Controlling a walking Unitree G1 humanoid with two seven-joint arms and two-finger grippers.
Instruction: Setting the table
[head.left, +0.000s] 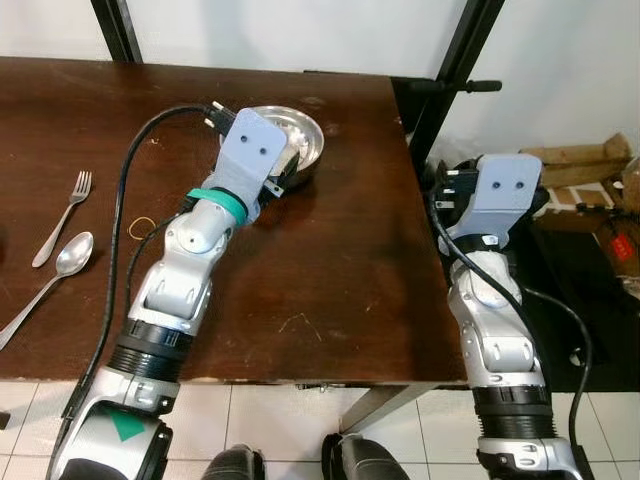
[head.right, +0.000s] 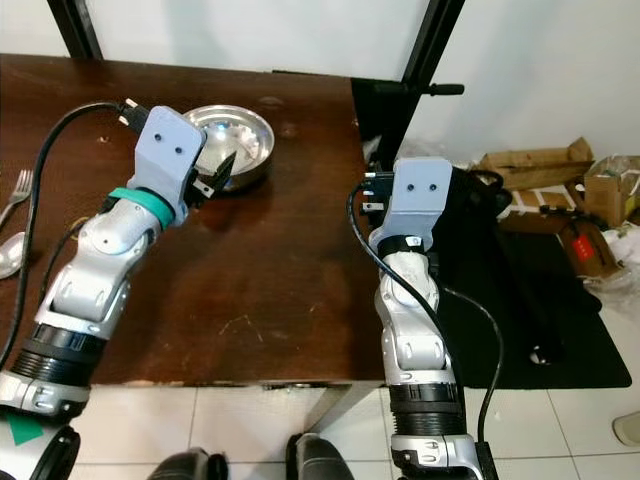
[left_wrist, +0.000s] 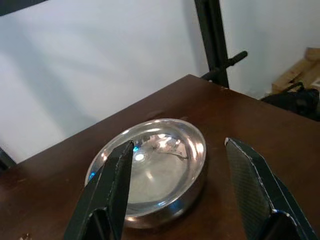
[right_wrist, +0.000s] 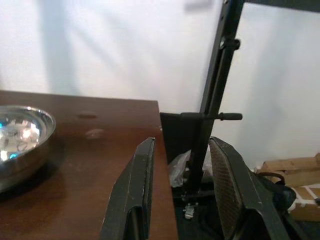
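At the left edge of your head view a fork (head.left: 68, 212) and spoon (head.left: 60, 267) are lying on the brown table (head.left: 330, 280). Upper centre, your left gripper (left_wrist: 175, 165) is hovering with its fingers spread wide at the near rim of the steel bowl (head.left: 300, 135). At the right, your right gripper (right_wrist: 180, 185) is hanging off the table's edge, fingers parted, holding nothing.
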